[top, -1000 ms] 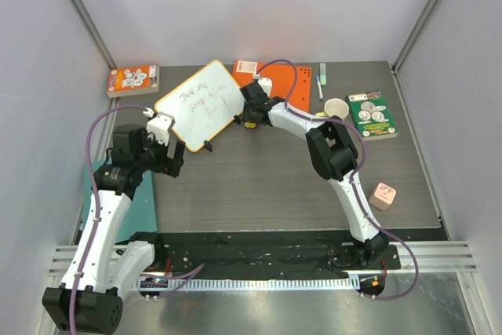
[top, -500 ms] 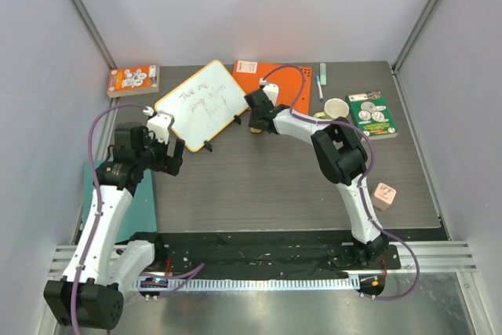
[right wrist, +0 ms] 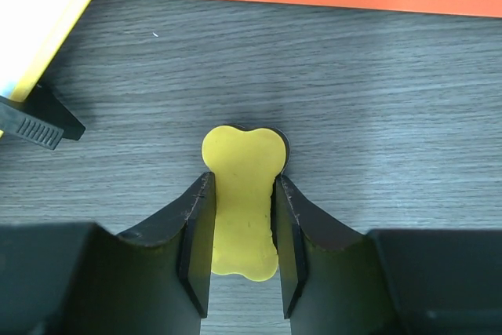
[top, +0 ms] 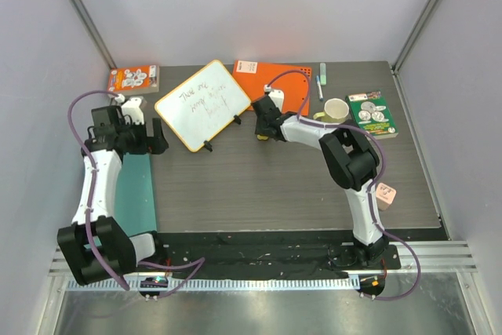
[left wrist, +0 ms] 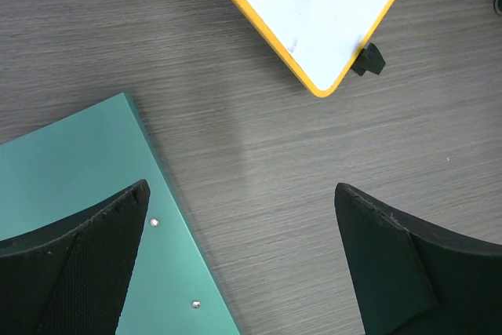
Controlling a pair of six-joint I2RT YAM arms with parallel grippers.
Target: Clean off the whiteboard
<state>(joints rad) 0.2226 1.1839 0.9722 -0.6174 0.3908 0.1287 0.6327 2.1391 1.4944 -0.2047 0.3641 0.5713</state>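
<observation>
The flat white whiteboard with a thin yellow rim (top: 198, 104) lies on the dark grey wood-look table (top: 259, 186). It is toward the back, a bit left of the middle, and turned like a diamond. Dark handwriting covers part of it. Two small black clips (top: 208, 146) stick out from its right-hand edge.

Just to the right of the whiteboard, the right gripper (right wrist: 243, 180) points down at the table. Its two black fingers are squeezed tight on a small yellow bone-shaped block (right wrist: 239, 154). The block is near the whiteboard but not touching it.

To the left of the whiteboard, the left gripper (left wrist: 241, 190) hangs over the table. Its fingers are spread wide, with nothing between them. Below it is the edge of a flat teal sheet (left wrist: 70, 170), close to the whiteboard's near corner.

A flat orange sheet (top: 286, 84) lies just beside the whiteboard's back right side. A small orange box (top: 132, 79) sits to the whiteboard's back left. Farther right of the whiteboard are a thin pale pen (top: 321, 78), a tan cup (top: 336, 108) and a green box (top: 371, 114). A little pink cube (top: 383, 194) sits well apart, toward the front right.
</observation>
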